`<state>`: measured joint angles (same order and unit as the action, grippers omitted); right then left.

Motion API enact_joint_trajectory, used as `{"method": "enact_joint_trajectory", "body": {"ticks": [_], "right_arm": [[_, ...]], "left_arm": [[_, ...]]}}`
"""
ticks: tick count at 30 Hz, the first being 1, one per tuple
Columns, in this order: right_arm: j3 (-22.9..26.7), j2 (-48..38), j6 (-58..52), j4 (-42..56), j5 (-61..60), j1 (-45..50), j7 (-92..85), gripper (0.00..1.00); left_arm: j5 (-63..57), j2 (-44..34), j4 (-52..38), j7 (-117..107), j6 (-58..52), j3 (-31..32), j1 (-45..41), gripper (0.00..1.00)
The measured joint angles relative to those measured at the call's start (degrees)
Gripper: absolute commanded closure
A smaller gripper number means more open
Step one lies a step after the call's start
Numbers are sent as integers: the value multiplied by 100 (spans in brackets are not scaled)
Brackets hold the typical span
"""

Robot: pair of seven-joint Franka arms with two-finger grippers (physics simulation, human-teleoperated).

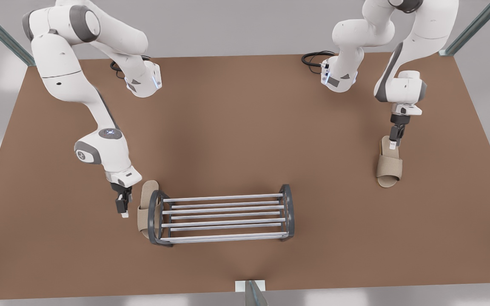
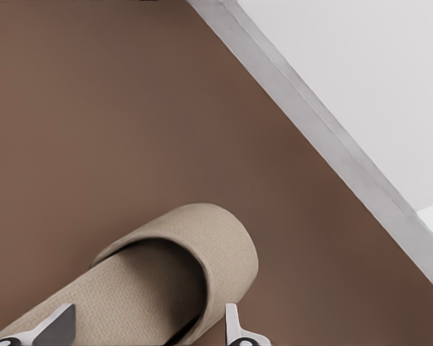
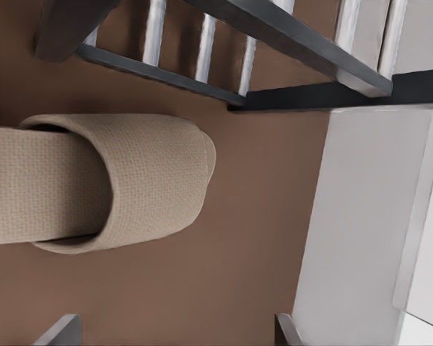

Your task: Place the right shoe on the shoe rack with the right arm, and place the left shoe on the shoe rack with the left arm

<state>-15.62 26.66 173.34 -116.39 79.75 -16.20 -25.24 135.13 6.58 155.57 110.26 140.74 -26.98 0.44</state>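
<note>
1. Front view: my right gripper [image 1: 122, 210] hangs at this view's left, just beside the right shoe [image 1: 146, 207], which lies on the brown table [image 1: 236, 127] against the outer side of the shoe rack's [image 1: 223, 214] end frame. My left gripper [image 1: 394, 142] is at this view's right, over the heel end of the left shoe [image 1: 388, 165], well apart from the rack. I cannot tell here how far the fingers stand apart.
2. Left wrist view: my 2 fingertips [image 2: 54, 324] stand apart, 1 over the sole of the left shoe [image 2: 166, 277] and 1 just off its right side. It is a beige woven slipper with an open toe band. The heel part is cut off by the frame edge.
3. Right wrist view: my fingertips [image 3: 58, 330] are wide apart and hold nothing. The right shoe [image 3: 115, 184] lies beyond them, beside the rack's dark frame [image 3: 289, 32]. The heel is cut off.
</note>
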Motion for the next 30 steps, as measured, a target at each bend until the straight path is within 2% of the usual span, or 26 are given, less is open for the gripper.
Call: {"method": "enact_joint_trajectory", "body": {"ticks": [6,16,21,26,30], "right_arm": [[0,697,1353,-36,-151,-223,576,0],[156,805,2211,-18,-174,-124,1193,0],[400,-47,1604,-397,142,714,1428,0],[382,-456,441,-680,2746,902,2490,0],[355,-445,50,-844,3650,839,3758,0]], "left_arm": [[-110,248,-190,-383,-161,1034,216,0],[-698,320,-607,-1279,-392,1131,564,0],[-768,502,-743,-1613,-396,1141,652,0],[-763,757,-1048,-1912,-367,1330,832,0],[-466,918,-1142,-2595,-106,1475,953,0]]}}
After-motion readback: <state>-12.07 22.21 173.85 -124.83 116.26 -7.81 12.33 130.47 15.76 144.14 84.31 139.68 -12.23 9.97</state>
